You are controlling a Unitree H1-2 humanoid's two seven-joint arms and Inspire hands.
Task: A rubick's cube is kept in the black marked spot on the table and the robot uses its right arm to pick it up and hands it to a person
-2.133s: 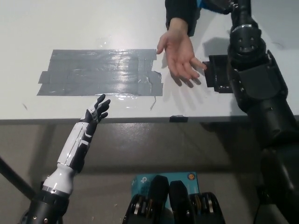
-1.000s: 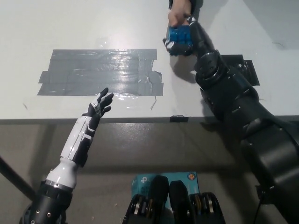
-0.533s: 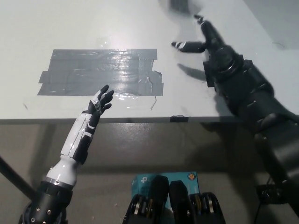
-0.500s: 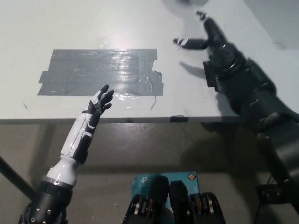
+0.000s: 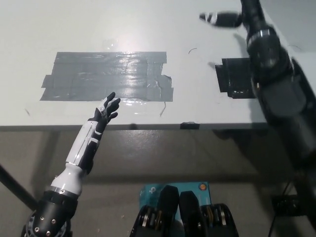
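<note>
Right hand (image 5: 224, 19) empty, fingers spread, up at far table (image 5: 29, 29) edge. Cube nowhere visible; black marked spot (image 5: 236, 78) bare. Handover looks complete. Left hand (image 5: 106, 111) rests open at near edge.

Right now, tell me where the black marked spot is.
In the head view, the black marked spot lies on the white table at picture right, right of the grey tape patch, beside the black right arm, with no cube on it.
</note>
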